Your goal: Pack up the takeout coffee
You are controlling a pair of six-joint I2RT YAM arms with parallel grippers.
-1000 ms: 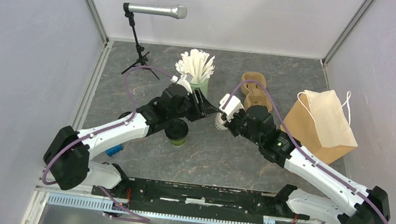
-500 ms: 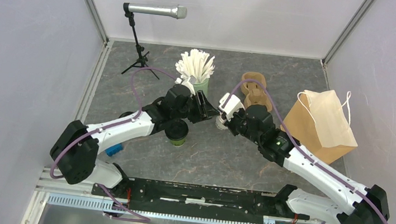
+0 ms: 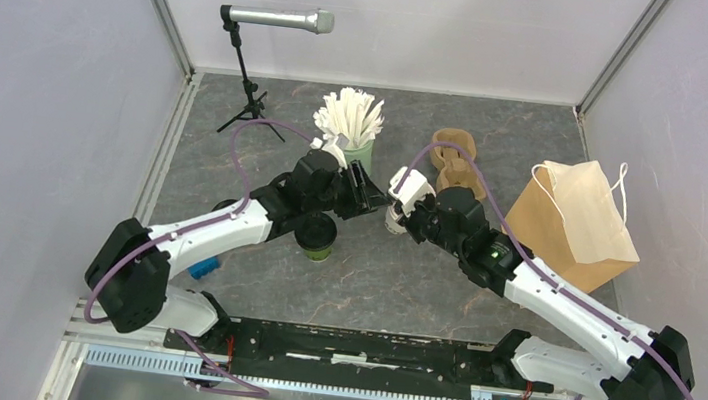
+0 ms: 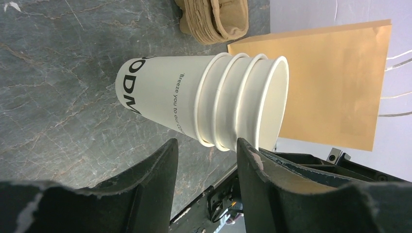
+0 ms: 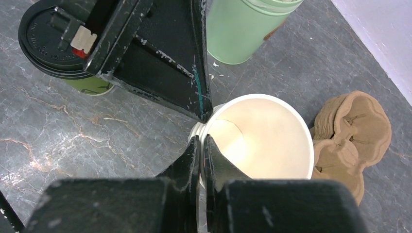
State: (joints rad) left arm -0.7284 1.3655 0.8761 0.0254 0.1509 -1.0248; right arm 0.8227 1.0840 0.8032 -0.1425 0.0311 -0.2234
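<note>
An olive-green takeout coffee (image 3: 317, 237) with a black lid (image 5: 44, 48) stands upright on the table under my left arm. To its right is a stack of lidless cream cups (image 3: 393, 222), four nested rims in the left wrist view (image 4: 233, 97). My right gripper (image 5: 201, 141) is shut on the top cup's rim, one finger inside it and one outside. My left gripper (image 4: 206, 148) is open. Its fingertips (image 4: 247, 148) reach the stack's rims from the other side, and one tip touches the top rim.
A mint-green cup of white sticks (image 3: 349, 125) stands just behind the left gripper. Brown moulded cup carriers (image 3: 458, 162) lie behind the stack. A brown paper bag (image 3: 578, 226) stands at the right. A microphone on a tripod (image 3: 250, 57) is at the back left.
My left gripper has edged a little to the right, up to the cup stack. The right gripper stays shut on the top cup's rim.
</note>
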